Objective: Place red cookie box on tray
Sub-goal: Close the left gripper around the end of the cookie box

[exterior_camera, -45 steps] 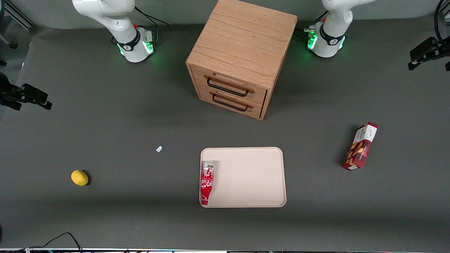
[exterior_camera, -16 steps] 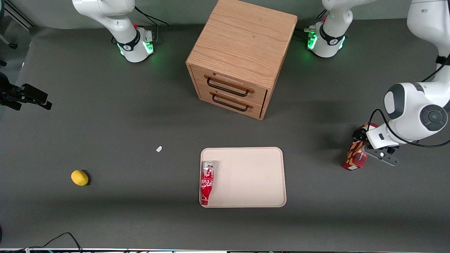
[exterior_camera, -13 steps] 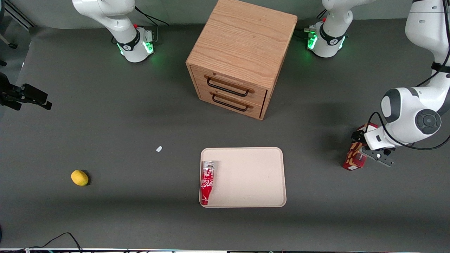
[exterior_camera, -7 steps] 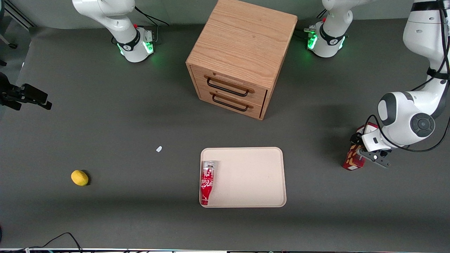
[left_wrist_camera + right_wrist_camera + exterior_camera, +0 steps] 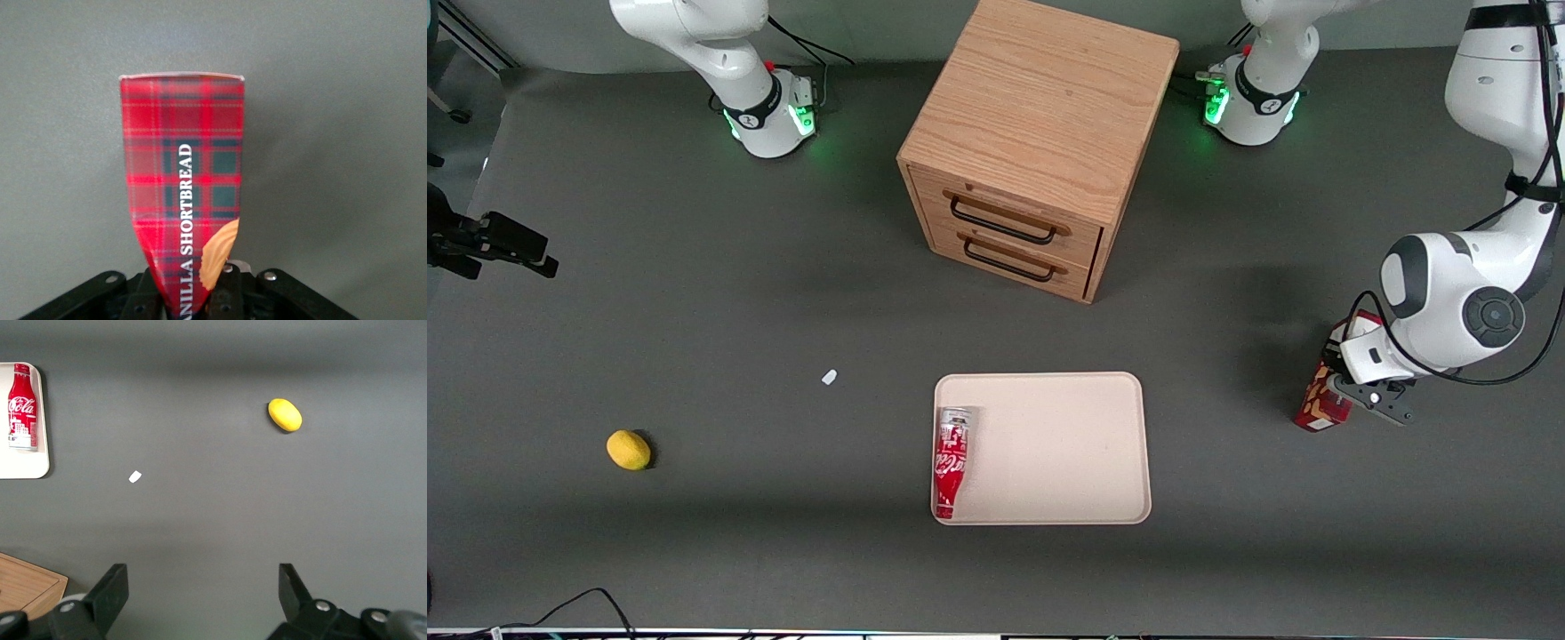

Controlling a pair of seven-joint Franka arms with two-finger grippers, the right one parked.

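- Dark grey table (image 5: pixel 694 311), laid out just as 3.4 seconds ago apart from the working arm's end.
- Wooden two-drawer cabinet (image 5: pixel 1040 151) at 12 o'clock of the tray, well apart from it, both drawers shut, unmoved.
- White left arm (image 5: pixel 1458 302), absent 3.4 seconds ago, now reaching down at 3 o'clock of the tray.
- Cream tray (image 5: pixel 1067 444) near the table's middle, unchanged, mostly bare.
- Left gripper (image 5: pixel 1347 391) down over the red cookie box, barely shifted from half a second ago. In the left wrist view, gripper (image 5: pixel 200 297) closed in against the box's two sides, the cardboard narrowing where clamped.
- Red cookie box (image 5: pixel 1319 411) on the table at 3 o'clock of the tray, well apart from it, same spot as before; upper half now hidden under the gripper. Only in the left wrist view: tartan pattern, the word "SHORTBREAD" and a cookie picture on the box (image 5: pixel 183 167).
- Red Coca-Cola bottle (image 5: pixel 951 462) lying in the tray along its 9 o'clock rim; also seen from the right wrist (image 5: pixel 20 407).
- Yellow lemon (image 5: pixel 629 450) far off at 9 o'clock of the tray, toward the parked arm's end.
- Small white scrap (image 5: pixel 830 377) at 10 o'clock of the tray.
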